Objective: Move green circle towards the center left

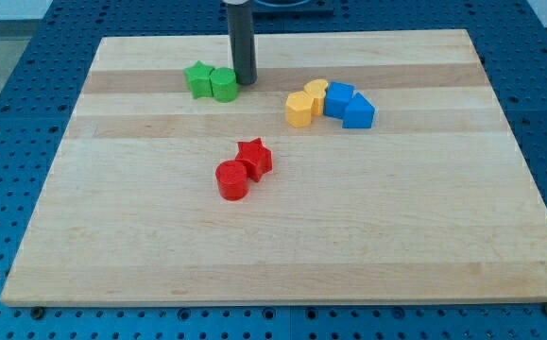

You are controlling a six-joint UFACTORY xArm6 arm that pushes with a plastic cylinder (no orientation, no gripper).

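Note:
The green circle is a short green cylinder near the view's top, left of the middle. It touches a green star on its left. My tip stands right next to the green circle, at its right side, touching or nearly touching it. The dark rod rises straight up out of the view's top.
The wooden board lies on a blue perforated table. A yellow hexagon, a yellow heart-like block, a blue block and a blue triangle cluster right of the middle. A red cylinder and red star sit near the centre.

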